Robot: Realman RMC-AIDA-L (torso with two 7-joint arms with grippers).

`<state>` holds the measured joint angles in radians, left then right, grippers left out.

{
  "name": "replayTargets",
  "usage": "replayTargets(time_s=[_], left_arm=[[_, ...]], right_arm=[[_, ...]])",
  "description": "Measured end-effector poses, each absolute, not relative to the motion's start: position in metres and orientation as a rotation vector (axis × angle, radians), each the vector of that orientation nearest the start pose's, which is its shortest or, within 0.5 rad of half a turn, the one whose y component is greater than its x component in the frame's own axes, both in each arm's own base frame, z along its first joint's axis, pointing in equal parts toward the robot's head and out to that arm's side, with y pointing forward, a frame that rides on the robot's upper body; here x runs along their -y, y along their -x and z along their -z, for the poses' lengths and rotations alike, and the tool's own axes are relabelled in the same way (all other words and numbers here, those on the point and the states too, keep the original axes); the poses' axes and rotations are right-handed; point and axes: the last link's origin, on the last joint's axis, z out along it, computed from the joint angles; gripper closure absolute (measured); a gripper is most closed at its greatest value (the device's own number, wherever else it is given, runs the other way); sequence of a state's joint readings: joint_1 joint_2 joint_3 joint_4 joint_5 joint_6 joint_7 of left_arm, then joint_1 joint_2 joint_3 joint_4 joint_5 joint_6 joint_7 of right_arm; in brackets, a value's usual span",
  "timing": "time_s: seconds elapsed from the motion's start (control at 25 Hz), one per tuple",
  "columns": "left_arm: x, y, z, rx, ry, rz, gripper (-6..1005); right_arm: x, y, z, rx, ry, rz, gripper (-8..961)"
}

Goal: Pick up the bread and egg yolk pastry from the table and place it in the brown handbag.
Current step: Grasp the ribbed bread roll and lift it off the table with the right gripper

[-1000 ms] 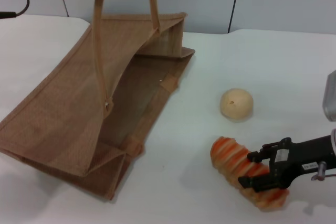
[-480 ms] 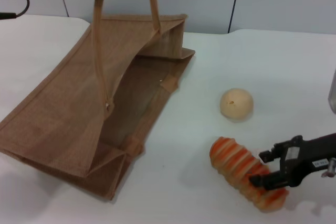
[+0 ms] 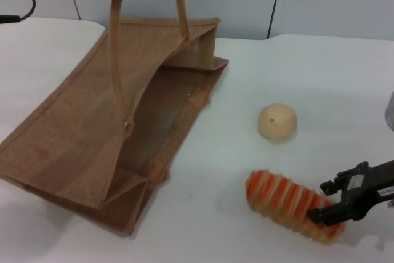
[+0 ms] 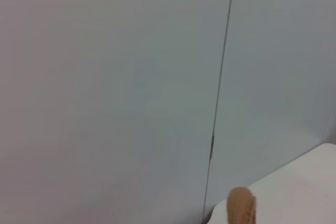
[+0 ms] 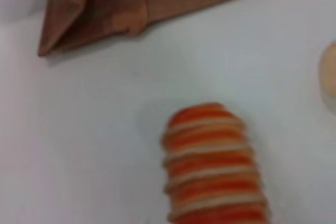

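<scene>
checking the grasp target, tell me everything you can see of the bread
The bread is an elongated ribbed loaf with alternating orange and cream stripes, looking soft and glossy. It lies flat on the white table, angled with one end toward the brown handbag and the other at the right gripper, whose dark fingers straddle that far end. The egg yolk pastry sits apart, farther from the robot.

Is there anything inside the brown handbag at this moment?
The brown handbag is held open by its handle, and the inner wall that shows is bare. The deeper corners are hidden. The bread and the egg yolk pastry lie outside on the table.
</scene>
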<state>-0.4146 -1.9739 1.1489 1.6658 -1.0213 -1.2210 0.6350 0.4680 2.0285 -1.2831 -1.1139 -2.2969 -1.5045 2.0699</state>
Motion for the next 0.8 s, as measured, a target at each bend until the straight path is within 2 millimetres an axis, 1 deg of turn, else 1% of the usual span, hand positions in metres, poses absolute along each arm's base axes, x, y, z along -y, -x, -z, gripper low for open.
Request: replayTargets(time_s=[0.12, 0.52, 0.8], left_arm=[[-0.377, 0.139, -0.125, 0.716, 2.285, 0.424, 882], [-0.376, 0.139, -0.124, 0.714, 2.288, 0.423, 882], [-0.376, 0.137, -0.122, 0.707, 2.297, 0.420, 883]], right_arm=[[-0.327, -0.247, 0.006, -0.834, 2.864, 0.284, 215], [-0.327, -0.244, 0.008, -0.829, 2.885, 0.308, 214], [-0.324, -0.239, 0.018, -0.808, 2.941, 0.367, 220]])
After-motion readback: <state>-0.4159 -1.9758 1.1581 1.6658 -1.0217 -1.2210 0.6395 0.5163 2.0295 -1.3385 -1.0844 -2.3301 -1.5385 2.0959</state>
